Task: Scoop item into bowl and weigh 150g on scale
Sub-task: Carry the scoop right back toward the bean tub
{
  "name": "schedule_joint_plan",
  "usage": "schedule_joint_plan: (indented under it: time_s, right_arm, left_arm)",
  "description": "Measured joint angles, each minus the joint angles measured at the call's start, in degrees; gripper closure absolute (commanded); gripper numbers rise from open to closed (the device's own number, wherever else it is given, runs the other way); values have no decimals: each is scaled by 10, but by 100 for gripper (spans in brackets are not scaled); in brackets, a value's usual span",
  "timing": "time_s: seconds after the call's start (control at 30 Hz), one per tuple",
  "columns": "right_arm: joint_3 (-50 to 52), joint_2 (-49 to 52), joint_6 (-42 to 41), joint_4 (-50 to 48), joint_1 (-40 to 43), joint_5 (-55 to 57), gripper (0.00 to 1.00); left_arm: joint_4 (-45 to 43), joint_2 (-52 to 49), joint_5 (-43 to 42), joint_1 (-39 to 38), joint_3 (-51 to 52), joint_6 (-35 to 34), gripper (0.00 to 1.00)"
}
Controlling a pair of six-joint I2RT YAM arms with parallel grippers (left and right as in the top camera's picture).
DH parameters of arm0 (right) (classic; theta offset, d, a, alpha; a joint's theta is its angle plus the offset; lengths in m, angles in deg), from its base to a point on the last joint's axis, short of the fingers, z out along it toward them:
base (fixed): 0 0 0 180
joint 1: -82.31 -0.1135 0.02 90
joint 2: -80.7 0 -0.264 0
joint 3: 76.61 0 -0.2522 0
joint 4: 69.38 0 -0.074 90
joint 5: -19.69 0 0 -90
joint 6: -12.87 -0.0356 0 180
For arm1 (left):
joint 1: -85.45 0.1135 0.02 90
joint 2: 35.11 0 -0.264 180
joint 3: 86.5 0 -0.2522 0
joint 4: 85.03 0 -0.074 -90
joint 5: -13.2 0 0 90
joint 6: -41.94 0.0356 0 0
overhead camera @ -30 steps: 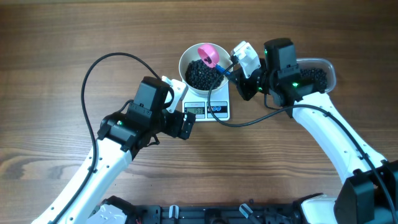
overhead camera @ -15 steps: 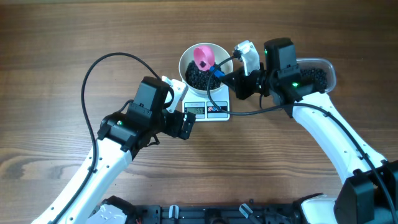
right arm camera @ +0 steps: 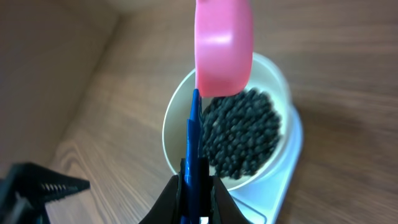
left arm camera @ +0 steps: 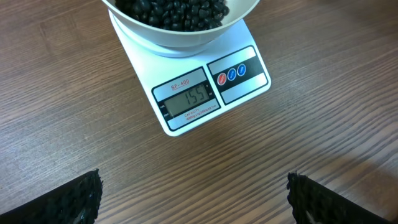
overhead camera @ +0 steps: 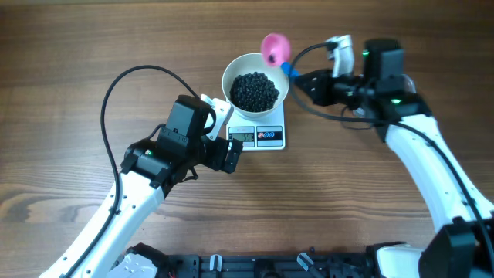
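The beans lay heaped in the white bowl, and the bowl sat on the scale, whose display seemed to read 155, a little over the weight asked for. The right jaws were clamped together on the blue handle of the pink scoop, which hung just beyond the bowl's far rim, over the bare counter. The left jaws stood wide apart and held nothing, well above the counter on the near side of the scale.

The main risk, as I judged it, was the overshoot. Some beans probably had to come out again, and taking out so few with a scoop that size would be fiddly: too deep a bite would drop the reading under target and set off a back-and-forth. Any press of the scoop on the rim or the heap would also falsify the display while it lasted, or shove the bowl (it was wider than the scale and overhung its edges) off centre or off altogether. Whether beans were left in the scoop could not be told; if so, they might spill and roll away. The open left jaws, if brought forward, might nudge the scale
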Motion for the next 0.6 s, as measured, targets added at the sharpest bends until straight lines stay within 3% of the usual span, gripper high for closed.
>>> schedule_joint_plan:
  time_s: [0.3, 0.6]
  right_arm:
    - [0, -67, -20, 28, 158, -19, 96]
    - [0, -83, 52, 174, 317, -23, 96]
  left_arm:
    - [0, 0, 0, 0, 0, 0, 0]
    - [0, 0, 0, 0, 0, 0, 0]
